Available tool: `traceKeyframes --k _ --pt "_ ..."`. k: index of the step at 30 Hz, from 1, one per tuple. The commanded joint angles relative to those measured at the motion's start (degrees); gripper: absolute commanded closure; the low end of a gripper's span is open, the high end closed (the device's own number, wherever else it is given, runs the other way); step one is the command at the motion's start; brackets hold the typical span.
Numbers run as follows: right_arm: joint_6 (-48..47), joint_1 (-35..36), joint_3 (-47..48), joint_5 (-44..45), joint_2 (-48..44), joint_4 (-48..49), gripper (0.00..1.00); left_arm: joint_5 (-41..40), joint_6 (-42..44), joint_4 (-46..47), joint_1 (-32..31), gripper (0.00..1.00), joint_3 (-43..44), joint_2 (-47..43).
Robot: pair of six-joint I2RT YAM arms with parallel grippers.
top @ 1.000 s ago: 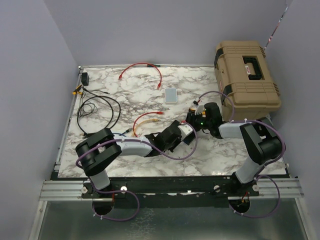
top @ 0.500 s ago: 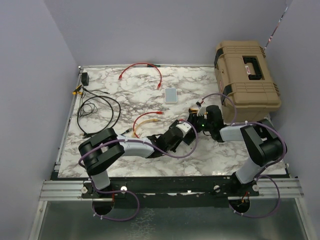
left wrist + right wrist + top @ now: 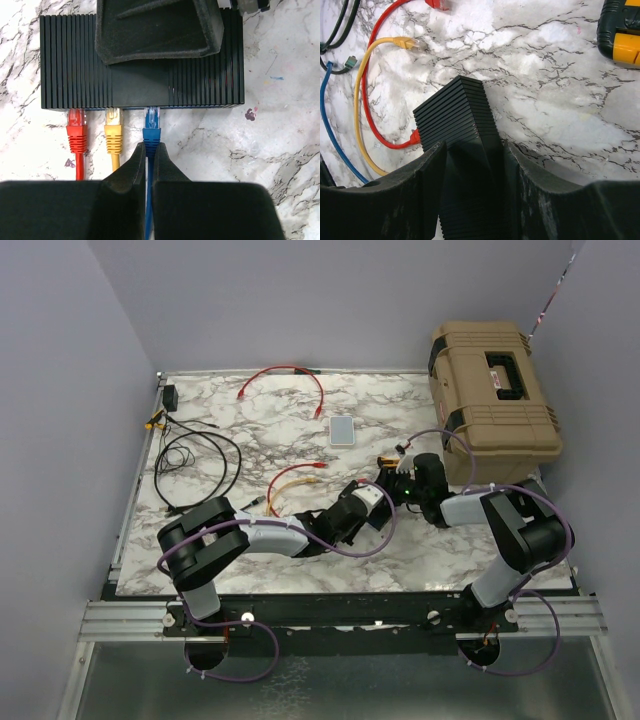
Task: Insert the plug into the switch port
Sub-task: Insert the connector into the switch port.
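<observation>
The switch is a flat black ribbed box; its socket edge faces my left wrist camera. A red plug and a yellow plug sit in its sockets. The blue plug stands in line beside them, its clear tip at the socket edge. My left gripper is shut on the blue cable just behind that plug. My right gripper is shut on the switch across its short sides. In the top view both grippers, left and right, meet at mid-table and hide the switch.
A tan hard case stands at the back right. A small grey-white box and a loose red cable lie behind. Black cables and a small adapter lie at the far left. A yellow-black object lies near the right gripper.
Both grippers and the switch between them have shifted a little to the right. The left gripper has closed in on the switch with the blue cable.
</observation>
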Motion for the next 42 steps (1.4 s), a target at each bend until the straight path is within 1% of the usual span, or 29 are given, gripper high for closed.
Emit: traceKeyframes --k 1,3,7,11,16,25,31,35,39,42 --pt "5.00 4.65 -3.12 -10.44 1.01 -6.87 0.49 -1.83 1.08 17.61 0.59 1.00 5.82 -1.75" --pt "5.79 4.81 -3.95 -10.20 0.78 -5.91 0.49 -2.61 0.87 17.84 0.59 1.00 6.84 -2.07" --pt "6.35 4.78 -5.21 -8.50 -0.40 -5.94 0.49 -7.58 0.52 17.74 0.92 1.00 7.01 -2.64" --pt "7.20 4.83 -5.54 -7.33 -1.39 -5.86 0.49 -7.46 -0.47 16.80 1.99 1.00 5.99 -1.68" --pt "9.92 5.16 -6.34 -7.17 -0.95 -3.13 0.49 -7.98 -3.87 17.18 1.99 1.00 5.80 -0.34" --pt "10.49 8.75 -5.65 -8.17 1.39 -2.18 0.49 -0.80 1.73 20.93 2.51 1.00 9.67 -0.13" --pt "8.92 11.10 -4.55 -9.25 1.36 -4.31 0.49 2.81 6.64 22.81 3.14 1.00 10.48 0.78" --pt "8.36 11.24 -5.06 -8.90 0.26 -5.10 0.48 3.99 5.77 22.82 4.26 1.00 9.54 0.67" --pt "6.99 11.15 -3.85 -3.75 -1.09 -9.02 0.47 3.87 4.72 22.82 4.28 1.00 6.87 0.33" --pt "5.54 10.56 -2.07 1.48 -3.15 -14.36 0.44 2.91 4.83 22.46 4.27 1.00 3.76 -0.77"
